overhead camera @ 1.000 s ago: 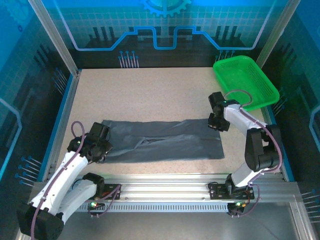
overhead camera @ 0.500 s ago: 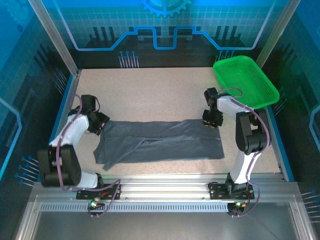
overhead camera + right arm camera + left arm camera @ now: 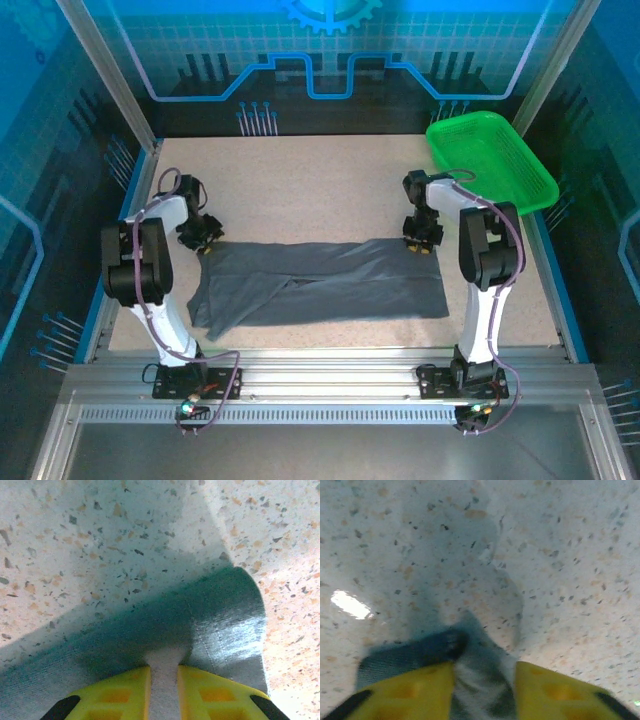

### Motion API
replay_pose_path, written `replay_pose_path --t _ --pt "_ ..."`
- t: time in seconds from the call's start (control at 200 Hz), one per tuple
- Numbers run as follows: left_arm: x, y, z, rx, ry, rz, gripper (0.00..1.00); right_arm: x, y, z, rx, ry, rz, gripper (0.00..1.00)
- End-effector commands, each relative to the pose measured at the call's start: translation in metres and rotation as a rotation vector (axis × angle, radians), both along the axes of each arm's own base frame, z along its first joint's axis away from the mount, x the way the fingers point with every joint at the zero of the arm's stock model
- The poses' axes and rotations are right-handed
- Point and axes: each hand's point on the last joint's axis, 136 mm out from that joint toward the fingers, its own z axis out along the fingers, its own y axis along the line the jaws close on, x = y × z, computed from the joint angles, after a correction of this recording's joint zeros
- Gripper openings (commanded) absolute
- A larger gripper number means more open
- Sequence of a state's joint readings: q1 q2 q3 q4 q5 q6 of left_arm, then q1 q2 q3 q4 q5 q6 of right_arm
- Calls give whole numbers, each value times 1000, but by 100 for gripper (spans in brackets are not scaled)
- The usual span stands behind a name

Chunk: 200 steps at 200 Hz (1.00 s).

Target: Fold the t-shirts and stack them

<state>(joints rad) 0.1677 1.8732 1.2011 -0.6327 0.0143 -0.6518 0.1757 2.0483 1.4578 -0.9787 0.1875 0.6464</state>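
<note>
Grey t-shirt (image 3: 320, 282) spread flat; left gripper (image 3: 204, 240) is closing on its 10 o'clock corner, right gripper (image 3: 419, 243) pinches its 2 o'clock corner.

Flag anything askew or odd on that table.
The t-shirt is folded into a long band, but its left end is askew: the near-left corner flares out toward the arms while the right end lies square, and a diagonal crease crosses the middle. The left claw is closing on one far corner and the right claw pinches the other.
</note>
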Motion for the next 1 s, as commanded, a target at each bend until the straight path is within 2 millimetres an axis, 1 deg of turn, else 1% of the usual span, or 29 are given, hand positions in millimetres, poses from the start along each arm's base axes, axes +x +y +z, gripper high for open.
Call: replay_pose_path --t 0.0,0.09,0.155,0.275,0.385,0.49,0.52,0.535,0.59,0.655,0.71,0.725,0.79,0.835,0.9,0.92,0.935,0.97,0.995 --pt "-11 8 -7 26 90 15 19 -7 -11 -8 -49 73 7 23" --pt "-6 16 -5 42 90 45 0 -3 -12 -9 -61 82 11 23" --pt "0 25 -1 50 80 73 0 1 -13 -11 -64 88 13 21" --pt "15 38 8 40 49 115 0 12 -15 -13 -68 100 18 11" --pt "27 50 14 23 27 150 0 27 -16 -13 -80 94 18 10" --pt "40 59 17 0 0 168 0 51 -11 -14 -53 58 32 10" --pt "45 59 17 -13 -13 167 0 61 -8 -9 -36 35 41 10" --pt "48 58 17 -25 -20 164 0 63 -7 -17 -30 49 44 11" --pt "58 57 19 -55 -40 152 0 78 0 -20 6 34 64 12" --pt "69 55 26 -73 -75 133 0 96 8 -19 59 10 93 14" --pt "73 55 35 -73 -95 130 0 108 16 -14 99 -17 127 16" --pt "74 56 39 -71 -103 129 3 111 18 -12 104 -25 135 17" --pt "73 58 57 -46 -140 134 26 119 20 4 107 -67 162 23" --pt "70 59 74 -16 -172 136 36 122 21 18 109 -100 174 28" --pt "62 56 97 22 -225 117 45 122 23 40 128 -153 185 35" --pt "60 53 103 33 -240 106 46 120 26 42 140 -162 190 38" --pt "58 50 108 40 -252 98 48 121 28 56 154 -197 197 40" --pt "54 40 118 42 -288 61 50 118 35 70 190 -237 210 44" --pt "50 31 122 32 -305 34 50 117 40 81 217 -275 222 47"
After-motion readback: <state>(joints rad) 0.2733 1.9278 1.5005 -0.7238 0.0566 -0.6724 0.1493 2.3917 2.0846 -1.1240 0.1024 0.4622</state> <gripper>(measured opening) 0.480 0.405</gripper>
